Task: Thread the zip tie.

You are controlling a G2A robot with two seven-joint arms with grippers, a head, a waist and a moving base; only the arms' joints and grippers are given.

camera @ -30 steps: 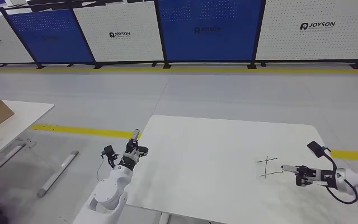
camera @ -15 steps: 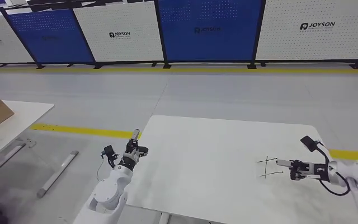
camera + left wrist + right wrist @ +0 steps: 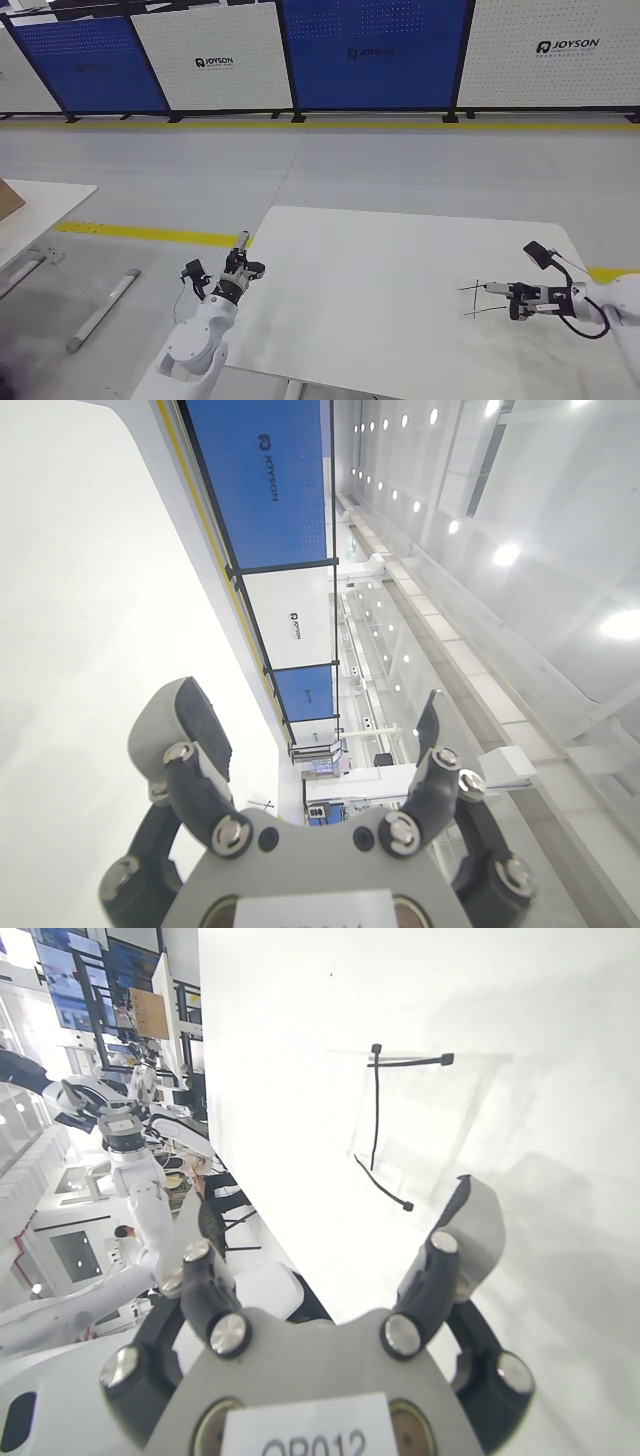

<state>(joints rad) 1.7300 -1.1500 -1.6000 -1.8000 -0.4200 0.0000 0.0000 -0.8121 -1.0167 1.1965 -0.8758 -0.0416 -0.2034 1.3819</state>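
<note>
Three black zip ties lie loose on a clear sheet (image 3: 440,1118) near the right side of the white table (image 3: 380,290). One long zip tie (image 3: 375,1113) crosses a second zip tie (image 3: 410,1061) at its head; a third zip tie (image 3: 382,1185) lies slanted beside the long one's tail. In the top view the zip ties (image 3: 479,298) show as thin lines. My right gripper (image 3: 492,290) is open just to the right of them, low over the table, its fingers (image 3: 470,1198) apart and empty. My left gripper (image 3: 307,700) is open and empty, held level at the table's left edge (image 3: 240,243).
A second white table with a cardboard box (image 3: 10,198) stands at the far left across a gap of floor. Blue and white panels (image 3: 375,55) fence the back. The table's right edge runs close behind my right arm.
My right gripper has moved left across the table toward the zip ties, now reaching their right ends. The left arm has not moved.
</note>
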